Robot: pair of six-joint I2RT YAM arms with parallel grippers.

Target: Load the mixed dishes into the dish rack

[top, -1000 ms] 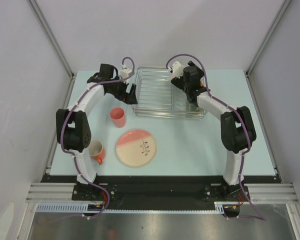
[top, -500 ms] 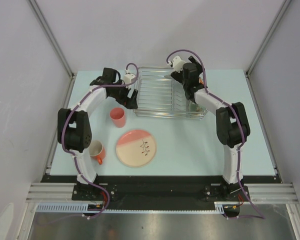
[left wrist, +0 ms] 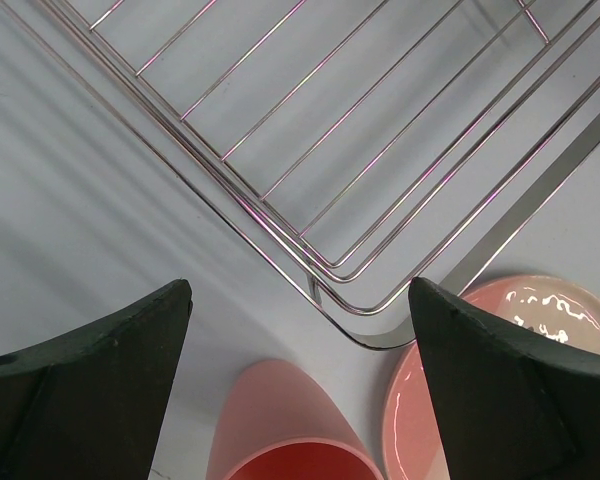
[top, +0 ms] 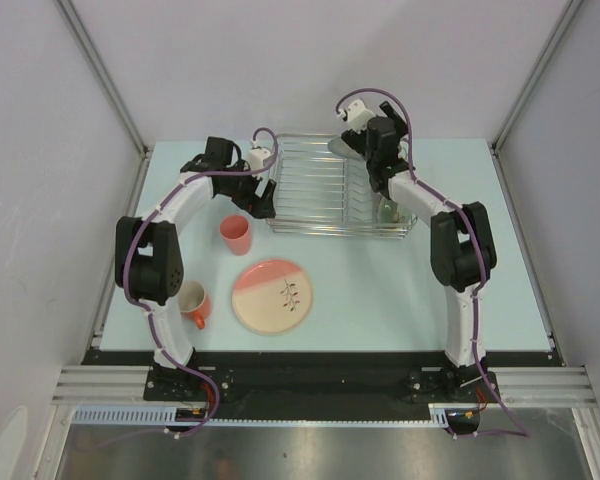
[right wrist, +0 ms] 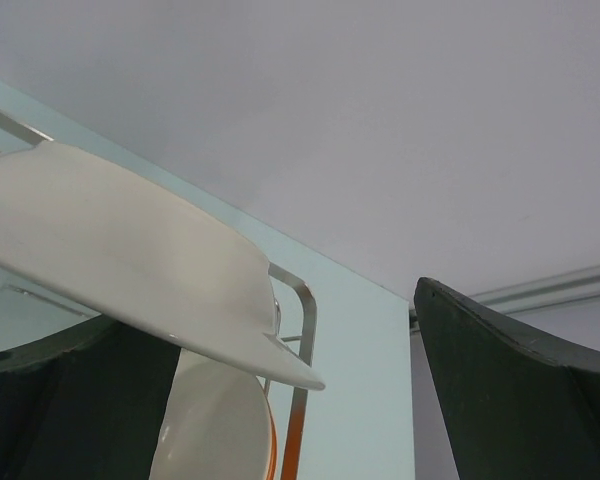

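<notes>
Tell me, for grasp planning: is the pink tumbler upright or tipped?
Upright: the tumbler stands on the table, its round mouth facing up.

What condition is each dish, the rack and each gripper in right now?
dish rack: mostly unfilled.
salmon-pink tumbler: upright on table.
orange mug: on table, partly behind left arm.
pink-and-cream plate: flat on table.
white plate: tilted over dish rack's far side.
green bowl: inside dish rack.
left gripper: open, empty.
right gripper: open, beside white plate.
</notes>
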